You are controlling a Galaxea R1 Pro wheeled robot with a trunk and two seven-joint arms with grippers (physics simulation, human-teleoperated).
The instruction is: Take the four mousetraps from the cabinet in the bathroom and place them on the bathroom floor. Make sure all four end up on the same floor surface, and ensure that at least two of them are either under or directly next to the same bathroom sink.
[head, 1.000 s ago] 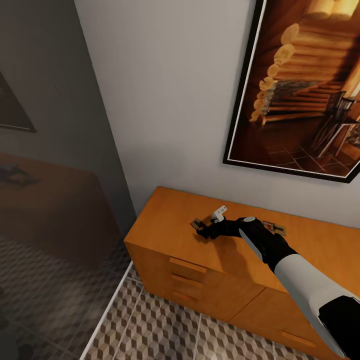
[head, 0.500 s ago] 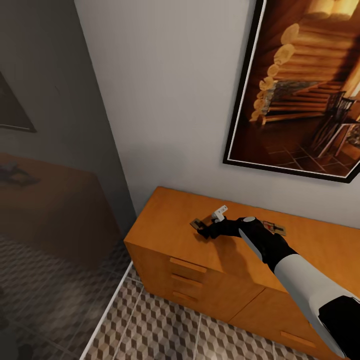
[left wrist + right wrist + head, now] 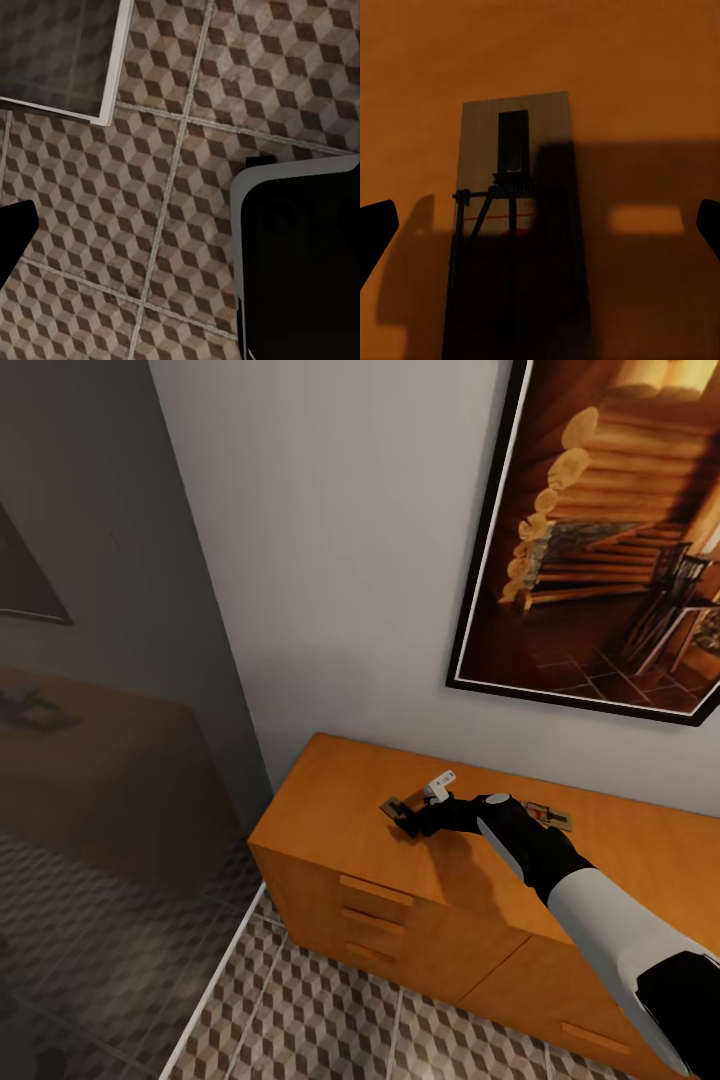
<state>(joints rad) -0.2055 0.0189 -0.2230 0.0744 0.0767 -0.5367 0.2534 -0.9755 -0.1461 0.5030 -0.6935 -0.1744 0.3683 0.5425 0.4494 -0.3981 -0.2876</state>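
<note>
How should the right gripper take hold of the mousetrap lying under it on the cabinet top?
From straight above, pinching the mousetrap across its two long edges. It lies flat on the cabinet, so only the thin wooden sides offer grip, and the right gripper already straddles its width with fingers spread.

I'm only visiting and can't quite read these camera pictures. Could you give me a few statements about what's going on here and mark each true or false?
1. The right gripper is over the top of the cabinet. True.
2. A mousetrap lies flat on the cabinet between the open gripper fingertips. True.
3. The cabinet's drawers are pulled open. False: the drawer fronts look closed.
4. The wall above the cabinet is bare. False: a framed picture hangs there.
5. Another mousetrap lies on the cabinet top beyond the right arm. True.
6. The bathroom floor is plain white. False: it has a brown and beige cube pattern.
</note>
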